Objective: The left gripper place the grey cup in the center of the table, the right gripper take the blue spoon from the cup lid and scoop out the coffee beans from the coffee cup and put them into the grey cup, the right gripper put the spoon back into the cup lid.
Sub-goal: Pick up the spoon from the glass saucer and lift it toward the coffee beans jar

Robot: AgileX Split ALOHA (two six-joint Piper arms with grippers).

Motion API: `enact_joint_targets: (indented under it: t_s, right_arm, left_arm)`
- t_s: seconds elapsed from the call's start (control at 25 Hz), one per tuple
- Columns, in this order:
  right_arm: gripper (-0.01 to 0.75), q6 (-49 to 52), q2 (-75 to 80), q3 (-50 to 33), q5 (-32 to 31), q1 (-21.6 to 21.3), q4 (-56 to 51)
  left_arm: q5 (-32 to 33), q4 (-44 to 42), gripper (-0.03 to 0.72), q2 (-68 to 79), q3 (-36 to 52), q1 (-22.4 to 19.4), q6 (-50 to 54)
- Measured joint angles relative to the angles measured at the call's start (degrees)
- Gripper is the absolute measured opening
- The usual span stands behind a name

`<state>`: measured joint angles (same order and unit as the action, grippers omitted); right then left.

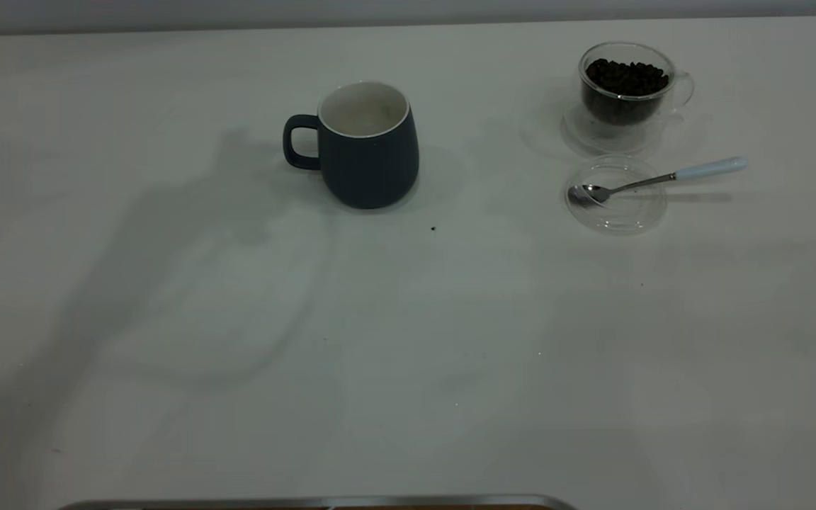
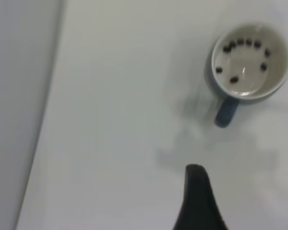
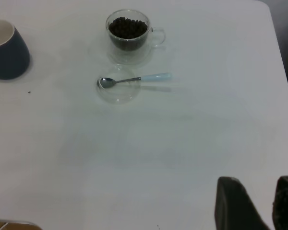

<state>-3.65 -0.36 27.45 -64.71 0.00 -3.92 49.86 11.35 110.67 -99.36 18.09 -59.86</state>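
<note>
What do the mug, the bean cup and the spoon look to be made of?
The grey cup looks like matte ceramic: dull blue-grey outside, white inside. The coffee cup seems to be clear double-walled glass; the coffee beans show through it. The blue spoon has a shiny, likely steel bowl and a pale blue handle of unclear material.

White table (image 1: 238, 340): grey cup (image 1: 369, 152), coffee cup (image 1: 624, 95), cup lid (image 1: 617, 209).

Two cups (image 1: 367, 145), one lid (image 1: 617, 195), one spoon (image 1: 656, 180).
</note>
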Motion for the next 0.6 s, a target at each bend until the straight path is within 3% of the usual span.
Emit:
enact_joint_targets:
  t_s: [0.32,0.6]
  right_arm:
    - [0.238,0.00,0.00,0.00,0.00,0.00,0.00]
    - [0.238,0.00,0.00,0.00,0.00,0.00,0.00]
  left_arm:
    - [16.21,-0.29,0.588,-19.38,0.00,-0.13,23.52]
    - [16.95,-2.29,0.588,-31.44,3.83,-0.13,40.75]
